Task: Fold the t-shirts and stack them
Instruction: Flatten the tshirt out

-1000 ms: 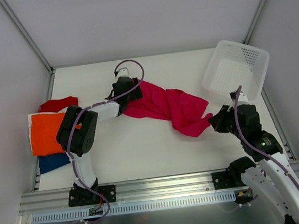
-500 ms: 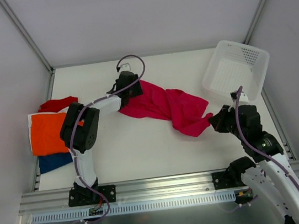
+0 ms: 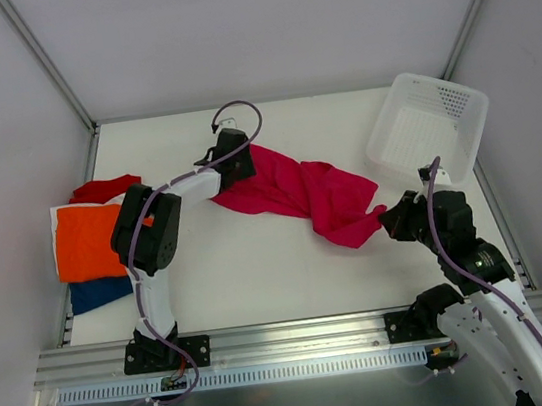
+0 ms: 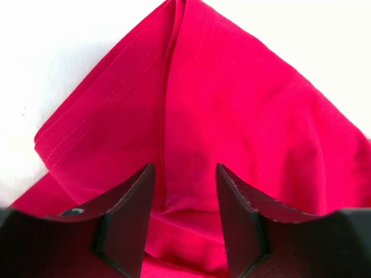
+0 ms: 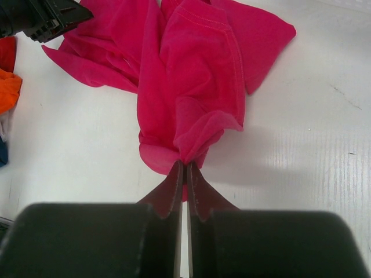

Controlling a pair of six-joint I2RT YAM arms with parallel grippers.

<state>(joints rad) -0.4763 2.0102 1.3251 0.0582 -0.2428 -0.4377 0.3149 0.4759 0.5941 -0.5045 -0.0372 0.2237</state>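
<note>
Right wrist: right gripper [image 5: 184, 166] jaws pinched tight on a bunched end of the magenta-pink t-shirt [image 5: 191, 75]. Left gripper [image 4: 185, 174] jaws spread over its other end. Shirt lies stretched across the bench [image 3: 260, 265]; orange t-shirt [image 3: 85, 241] at the left edge.

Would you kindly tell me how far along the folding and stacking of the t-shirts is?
Done: the orange shirt lies folded atop the left-hand pile, with the red shirt and dark blue shirt showing beneath. In hand: the magenta shirt, crumpled, pinched by the right gripper, the left gripper open over its far end. Remaining: folding and stacking it.
</note>
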